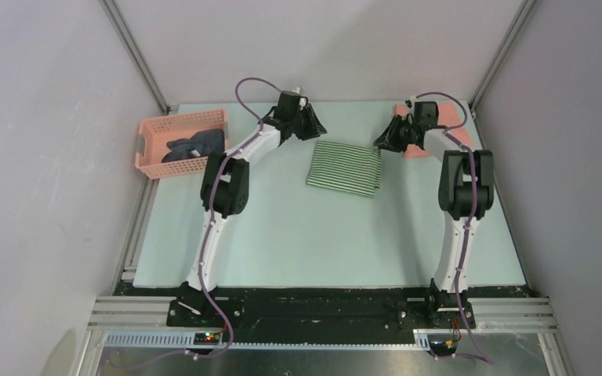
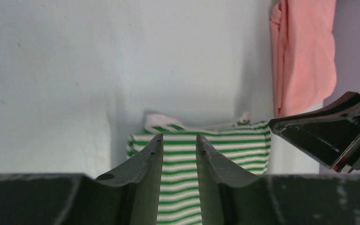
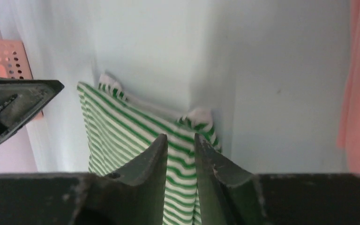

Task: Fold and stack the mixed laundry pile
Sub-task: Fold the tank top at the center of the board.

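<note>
The green-and-white striped garment (image 1: 345, 166) lies folded flat as a rectangle at the middle back of the table. My left gripper (image 1: 313, 129) hovers at its back left corner, jaws slightly apart and empty; the stripes (image 2: 215, 145) show through the gap (image 2: 179, 139). My right gripper (image 1: 382, 141) hovers at the back right corner, jaws also slightly apart (image 3: 180, 137) over the cloth (image 3: 122, 126). The salmon-pink shirt (image 1: 455, 117) lies folded at the back right corner. The dark navy-grey garment (image 1: 196, 145) lies crumpled in the basket.
The pink lattice basket (image 1: 176, 125) stands at the back left, off the mat's corner. Grey walls and metal frame posts close in the back and sides. The pink shirt (image 2: 302, 51) lies just past the right arm, near the mat's right edge.
</note>
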You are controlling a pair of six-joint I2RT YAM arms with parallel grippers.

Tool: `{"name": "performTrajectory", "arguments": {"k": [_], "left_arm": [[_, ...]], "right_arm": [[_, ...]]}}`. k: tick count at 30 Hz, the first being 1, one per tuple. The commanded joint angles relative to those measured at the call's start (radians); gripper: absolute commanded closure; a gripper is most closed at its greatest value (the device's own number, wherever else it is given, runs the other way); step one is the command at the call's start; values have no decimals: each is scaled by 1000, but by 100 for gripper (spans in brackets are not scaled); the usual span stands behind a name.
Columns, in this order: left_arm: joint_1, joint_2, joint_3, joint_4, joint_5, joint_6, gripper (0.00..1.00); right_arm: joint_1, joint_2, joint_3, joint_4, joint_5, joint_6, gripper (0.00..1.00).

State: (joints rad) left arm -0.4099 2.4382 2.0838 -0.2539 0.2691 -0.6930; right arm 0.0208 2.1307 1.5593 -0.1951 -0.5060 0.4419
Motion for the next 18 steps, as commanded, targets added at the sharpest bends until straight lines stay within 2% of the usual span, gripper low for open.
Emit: {"name": "performTrajectory", "arguments": {"k": [1, 4, 6, 8, 9, 12, 18], "left_arm": [[43, 46, 135, 6, 60, -21, 58], [47, -18, 80, 5, 44, 15, 54], [50, -80, -9, 5, 44, 33, 52], [46, -139, -104, 6, 52, 56, 52], [45, -204, -226, 5, 62, 72, 52], [40, -259, -365, 7, 73, 81, 53], [2, -362, -502, 6, 61, 127, 55]], "right_arm": [[-11, 98, 228, -154, -75, -49, 64], [-12, 31, 160, -171, -69, -55, 56], [-12, -19, 100, -183, -52, -64, 55], [-12, -60, 38, -204, -39, -75, 57], [-12, -104, -50, -211, -14, -77, 60], [-12, -153, -136, -210, 1, -82, 60], [-13, -166, -236, -191, -5, -92, 60]]}}
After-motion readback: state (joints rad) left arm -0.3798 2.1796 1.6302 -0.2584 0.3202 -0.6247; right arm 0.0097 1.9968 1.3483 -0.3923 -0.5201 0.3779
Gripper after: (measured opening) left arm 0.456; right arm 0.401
